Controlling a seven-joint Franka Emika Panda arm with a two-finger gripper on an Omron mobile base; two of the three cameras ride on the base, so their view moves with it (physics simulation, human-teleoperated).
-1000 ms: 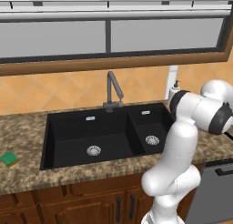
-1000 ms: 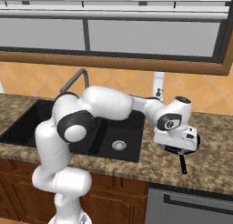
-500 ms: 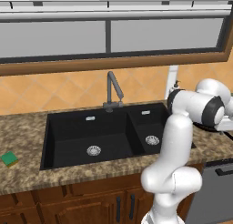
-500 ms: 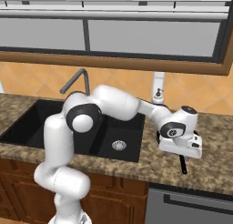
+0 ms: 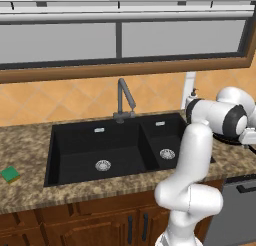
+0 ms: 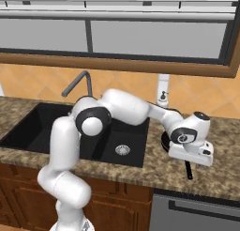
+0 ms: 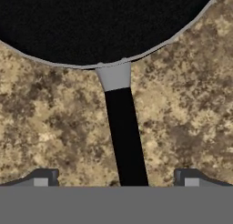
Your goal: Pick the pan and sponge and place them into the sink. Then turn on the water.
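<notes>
Lower than a moment ago, the gripper (image 7: 116,180) hangs spread wide over the pan (image 7: 100,22), which lies flat on the counter (image 7: 191,114) right of the sink (image 6: 56,127), its slim black handle (image 7: 126,141) running toward the counter's front edge between the fingertips (image 7: 43,177).

2 rear base views share the sink (image 5: 115,150); hand view looks close down.

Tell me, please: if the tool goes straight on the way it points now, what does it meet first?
Most likely the pan's handle. The open tool points down at it, with one fingertip on each side, so the handle runs between them. How far above the counter it is, I cannot tell.
</notes>
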